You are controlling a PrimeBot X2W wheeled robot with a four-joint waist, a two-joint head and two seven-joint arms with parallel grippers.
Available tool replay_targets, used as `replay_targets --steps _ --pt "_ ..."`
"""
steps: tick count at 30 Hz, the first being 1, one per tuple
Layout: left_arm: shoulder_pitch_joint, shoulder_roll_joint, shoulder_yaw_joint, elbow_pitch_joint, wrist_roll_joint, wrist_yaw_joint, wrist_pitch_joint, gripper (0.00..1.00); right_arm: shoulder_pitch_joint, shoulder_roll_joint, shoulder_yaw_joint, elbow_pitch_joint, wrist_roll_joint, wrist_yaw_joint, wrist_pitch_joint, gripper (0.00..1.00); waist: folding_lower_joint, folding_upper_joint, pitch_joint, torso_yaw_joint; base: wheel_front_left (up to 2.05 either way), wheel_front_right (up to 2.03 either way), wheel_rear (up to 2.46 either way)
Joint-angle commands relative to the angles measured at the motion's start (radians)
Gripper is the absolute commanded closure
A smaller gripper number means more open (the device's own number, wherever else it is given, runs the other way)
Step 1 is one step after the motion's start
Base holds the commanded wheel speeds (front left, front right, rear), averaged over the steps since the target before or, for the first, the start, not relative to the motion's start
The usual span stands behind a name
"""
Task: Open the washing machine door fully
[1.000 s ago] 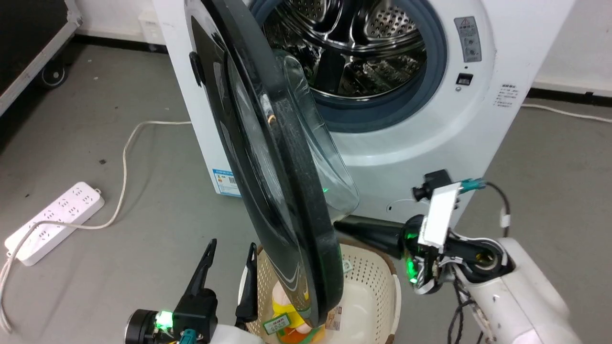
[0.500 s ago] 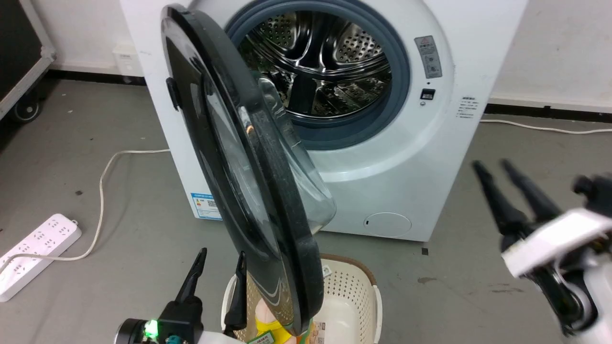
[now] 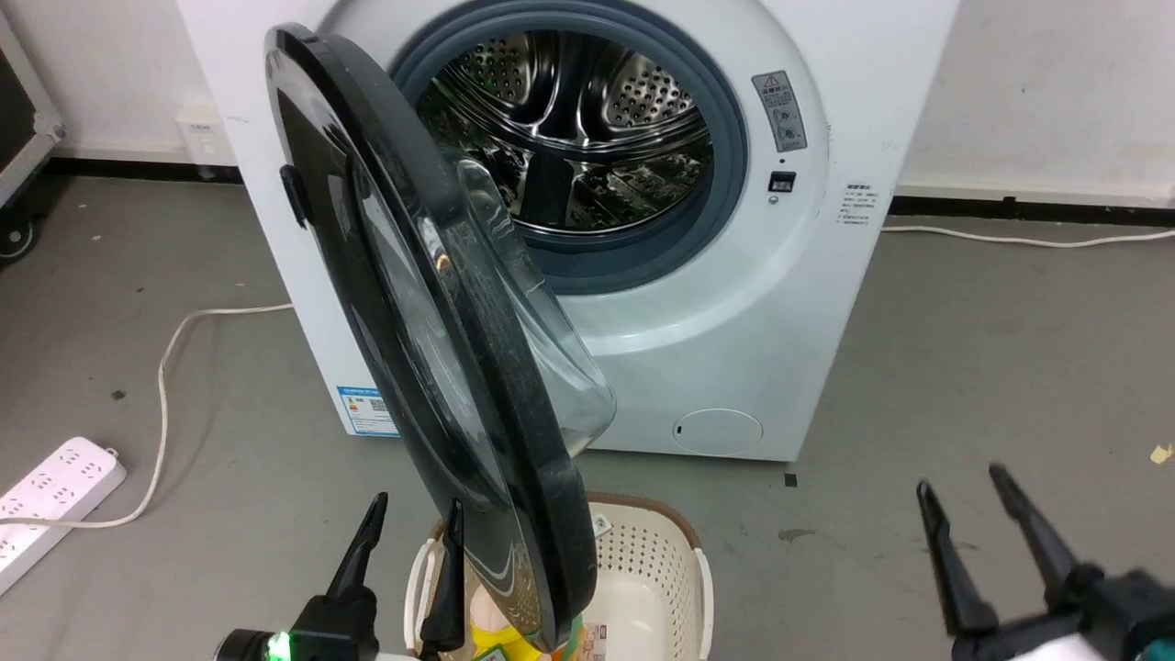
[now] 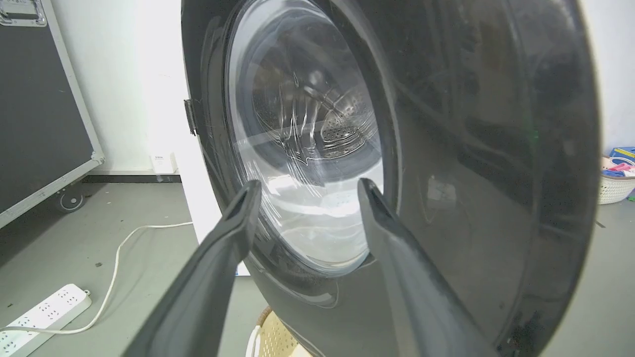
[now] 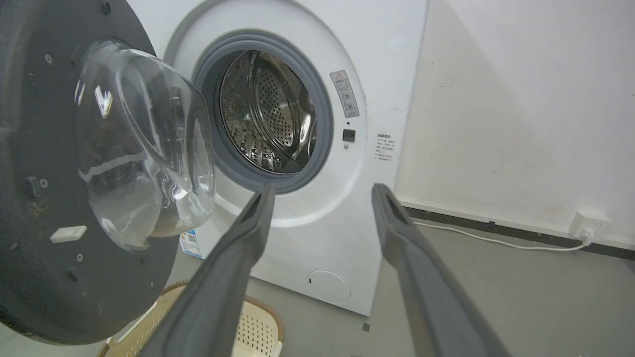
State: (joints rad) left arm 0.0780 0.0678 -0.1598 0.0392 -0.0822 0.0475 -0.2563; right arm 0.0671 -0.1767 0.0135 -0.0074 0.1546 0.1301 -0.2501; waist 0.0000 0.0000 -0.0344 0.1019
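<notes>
The washing machine door [image 3: 500, 367] stands swung out from the white machine [image 3: 826, 303], its edge turned towards me and its clear glass bowl [image 3: 542, 358] facing right. A small black handle [image 3: 296, 195] sits on its outer face. My left gripper [image 3: 415, 503] is open, low and just left of the door's bottom rim. In the left wrist view the left gripper [image 4: 307, 184] points at the glossy outer face [image 4: 471, 148] without touching it. My right gripper [image 3: 959, 479] is open at the lower right, well clear of the door. The right gripper [image 5: 323, 188] faces the steel drum [image 5: 268, 114].
A cream perforated basket [image 3: 643, 569] holding a yellow item sits on the floor under the door's lower rim. A white power strip [image 3: 46, 496] and its cable lie at the left. The round filter flap [image 3: 716, 431] is low on the machine. A black flight case [image 4: 39, 99] stands left.
The head camera has drawn back and shifted. My right gripper has left its place under the door's inner side and swung out to the lower right. The left gripper has kept its place.
</notes>
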Motion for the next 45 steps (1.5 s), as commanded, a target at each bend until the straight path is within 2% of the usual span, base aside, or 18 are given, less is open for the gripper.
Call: replay_targets --steps 1,8,9,10,15,22,26,29,35,40,45 --pt "0.009 -0.005 -0.001 0.001 0.005 -0.006 -0.006 0.00 0.028 0.021 -0.007 -0.008 -0.015 0.001 -0.008 0.00 0.0000 0.0000 0.002 -0.004 0.00 0.00 0.00" --pt "0.008 -0.007 0.005 0.010 0.016 -0.013 -0.006 0.00 0.069 0.081 -0.022 -0.021 -0.042 0.001 -0.011 0.00 0.0000 0.0000 0.005 -0.017 0.00 0.00 0.00" --pt "0.009 -0.008 0.005 0.019 0.015 -0.016 -0.006 0.77 0.065 0.090 -0.023 -0.024 -0.039 0.001 -0.011 0.00 0.0000 0.0000 0.006 -0.020 0.00 0.00 0.00" --pt "0.008 -0.008 0.007 0.016 0.012 -0.017 -0.006 1.00 0.062 0.091 -0.023 -0.024 -0.037 0.001 -0.011 0.00 0.0000 0.0000 0.006 -0.020 0.00 0.00 0.00" --pt "0.002 -0.012 0.024 -0.032 -0.001 -0.008 -0.006 1.00 0.050 0.096 -0.030 -0.024 -0.027 0.001 -0.011 0.00 0.0000 0.0000 0.004 -0.015 0.00 0.00 0.00" --pt "-0.067 -0.017 0.051 -0.228 -0.022 0.044 -0.006 1.00 0.045 0.099 -0.025 -0.025 -0.021 0.001 -0.012 0.00 0.0000 0.0000 0.003 -0.003 0.00 0.00 0.00" --pt "-0.125 -0.017 0.015 -0.350 -0.038 0.078 -0.006 1.00 0.043 0.098 -0.018 -0.022 -0.018 0.001 -0.012 0.00 0.0000 0.0000 0.001 -0.002 0.00 0.00 0.00" --pt "-0.168 -0.017 -0.024 -0.420 -0.029 0.085 -0.006 1.00 0.042 0.096 -0.015 -0.019 -0.016 0.001 -0.012 0.00 0.0000 0.0000 0.001 -0.002 0.00 0.00 0.00" --pt "-0.214 -0.017 -0.116 -0.410 0.012 0.035 0.002 1.00 0.042 0.097 -0.010 -0.015 -0.012 0.001 -0.012 0.00 0.0000 0.0000 0.001 -0.003 0.00 0.00 0.00" --pt "-0.183 -0.015 -0.230 -0.330 -0.007 -0.019 0.104 1.00 0.041 0.097 -0.010 -0.012 -0.008 0.001 -0.012 0.00 0.0000 0.0000 0.002 -0.006 0.00 0.00 0.00" --pt "-0.143 -0.016 -0.318 -0.227 -0.043 -0.043 0.167 1.00 0.040 0.096 -0.001 -0.005 -0.004 0.001 -0.012 0.00 0.0000 0.0000 0.008 -0.003 0.00 0.00 0.00"
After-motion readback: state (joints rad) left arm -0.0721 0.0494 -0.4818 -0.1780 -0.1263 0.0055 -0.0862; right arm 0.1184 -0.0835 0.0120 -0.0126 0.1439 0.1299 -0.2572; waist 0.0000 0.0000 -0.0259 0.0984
